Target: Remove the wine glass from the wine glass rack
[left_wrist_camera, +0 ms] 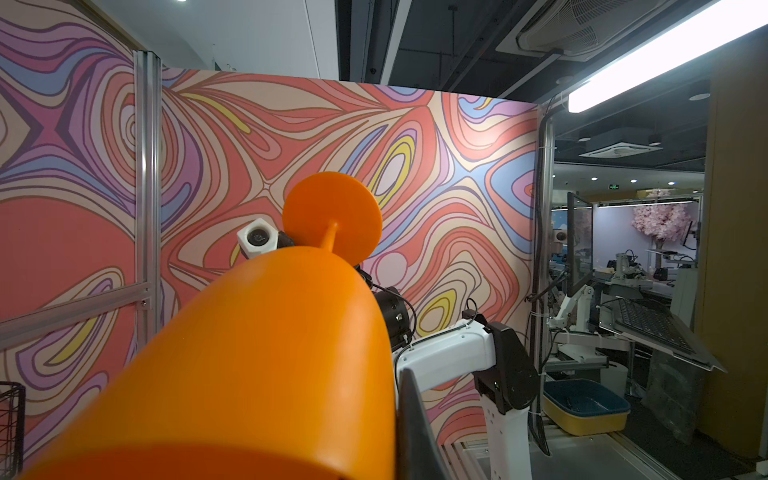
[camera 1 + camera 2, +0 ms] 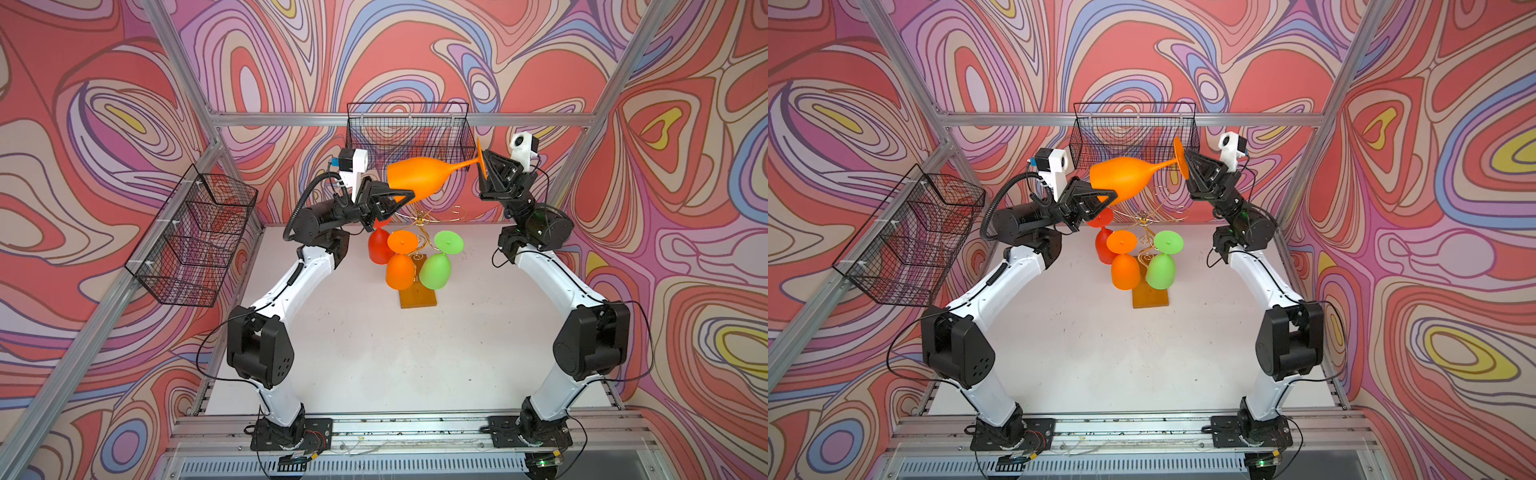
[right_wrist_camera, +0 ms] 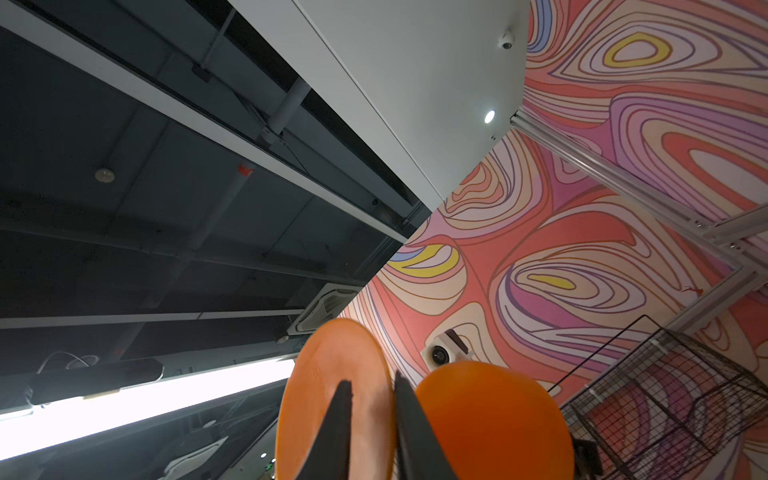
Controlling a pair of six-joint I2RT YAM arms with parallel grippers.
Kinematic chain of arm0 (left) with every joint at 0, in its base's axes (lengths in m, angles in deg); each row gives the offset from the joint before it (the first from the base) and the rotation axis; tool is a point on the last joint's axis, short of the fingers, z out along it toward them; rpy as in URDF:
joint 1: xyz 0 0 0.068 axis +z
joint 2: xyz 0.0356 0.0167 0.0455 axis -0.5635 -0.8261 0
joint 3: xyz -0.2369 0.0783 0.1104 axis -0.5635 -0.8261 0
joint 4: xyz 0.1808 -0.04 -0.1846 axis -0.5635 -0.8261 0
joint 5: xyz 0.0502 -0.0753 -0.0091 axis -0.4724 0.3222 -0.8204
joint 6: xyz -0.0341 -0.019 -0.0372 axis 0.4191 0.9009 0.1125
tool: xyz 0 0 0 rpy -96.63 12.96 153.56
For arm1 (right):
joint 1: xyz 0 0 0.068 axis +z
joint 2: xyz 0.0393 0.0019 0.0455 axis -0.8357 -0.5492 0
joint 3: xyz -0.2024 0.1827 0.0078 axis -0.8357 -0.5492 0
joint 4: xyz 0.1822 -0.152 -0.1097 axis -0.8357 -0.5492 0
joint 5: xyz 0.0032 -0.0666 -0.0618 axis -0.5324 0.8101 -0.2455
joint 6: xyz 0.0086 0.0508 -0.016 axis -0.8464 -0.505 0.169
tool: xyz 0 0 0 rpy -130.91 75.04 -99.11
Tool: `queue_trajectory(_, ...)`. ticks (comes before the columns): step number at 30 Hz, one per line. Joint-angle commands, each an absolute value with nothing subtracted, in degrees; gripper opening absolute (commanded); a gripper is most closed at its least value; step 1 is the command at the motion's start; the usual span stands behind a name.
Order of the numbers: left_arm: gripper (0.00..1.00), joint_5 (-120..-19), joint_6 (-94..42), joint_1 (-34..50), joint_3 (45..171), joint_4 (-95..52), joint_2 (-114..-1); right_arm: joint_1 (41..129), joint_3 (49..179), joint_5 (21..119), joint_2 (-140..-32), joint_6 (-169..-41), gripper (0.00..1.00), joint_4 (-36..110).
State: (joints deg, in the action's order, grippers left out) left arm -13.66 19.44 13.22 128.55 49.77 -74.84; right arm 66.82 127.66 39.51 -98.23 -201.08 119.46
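Left arm (image 2: 286, 291) and right arm (image 2: 557, 286) arch inward, elbows out; left claw (image 2: 409, 194) reaches toward the middle, clamped tight; right claw (image 2: 483, 162) faces it, tilted upward (its jaws slightly parted).

The wine glass (image 2: 419, 178) (image 2: 1121, 176) is off its hook and up in the air, just above the top of the wine glass rack (image 2: 417, 298) (image 2: 1150, 297). It is plain, opaque orange all over. It lies nearly on its side, the wide bowl dipping lowest over the rack's crown, and the thin stem climbs away to the flat round foot, which stands on edge. It looks clear of the wires. The rack stands upright beneath: a thin gold wire tree with curled hook arms on a rectangular orange-brown base. A red glass (image 2: 379, 249), a smaller orange glass (image 2: 400, 270) and a green glass (image 2: 435, 270) hang from it, foot up and bowl down.
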Motion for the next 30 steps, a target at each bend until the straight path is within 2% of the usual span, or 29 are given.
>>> queue_trajectory(1,0.0,-14.4,18.3,13.9,127.5,52.4,-72.6,66.4,127.2,39.1,-98.5,-200.7,0.42,121.7)
queue_trajectory(5,0.0,-13.0,17.9,14.2,126.2,52.4,-71.0,65.0,126.6,39.2,-98.1,-199.5,0.63,121.4)
queue_trajectory(8,0.0,-11.7,17.5,14.2,125.0,52.4,-69.3,63.3,125.5,39.4,-97.5,-198.5,0.72,120.9)
queue_trajectory(13,0.0,-9.7,17.6,14.1,124.1,52.2,-66.0,60.2,122.5,37.2,-94.7,-193.4,0.76,114.8)
queue_trajectory(17,0.0,-8.8,14.1,14.1,123.2,45.3,-62.1,59.8,120.5,32.8,-87.4,-176.2,0.77,93.9)
queue_trajectory(20,0.0,-9.8,1.2,14.1,121.1,27.4,-56.5,59.8,120.7,34.3,-79.8,-156.3,0.77,69.6)
queue_trajectory(21,0.0,-10.7,-6.0,14.0,121.0,17.0,-54.2,59.8,121.6,36.8,-76.9,-148.5,0.77,59.3)
queue_trajectory(23,0.0,-14.7,-20.8,13.1,122.4,-3.5,-50.1,59.9,122.8,41.0,-73.0,-138.5,0.77,47.7)
queue_trajectory(25,0.0,-19.1,-31.6,11.6,125.6,-21.0,-47.6,59.9,123.0,45.2,-69.6,-132.5,0.77,40.6)
queue_trajectory(30,0.0,-28.2,-41.3,8.1,132.0,-43.7,-45.1,59.9,121.6,50.7,-63.5,-125.9,0.77,31.3)
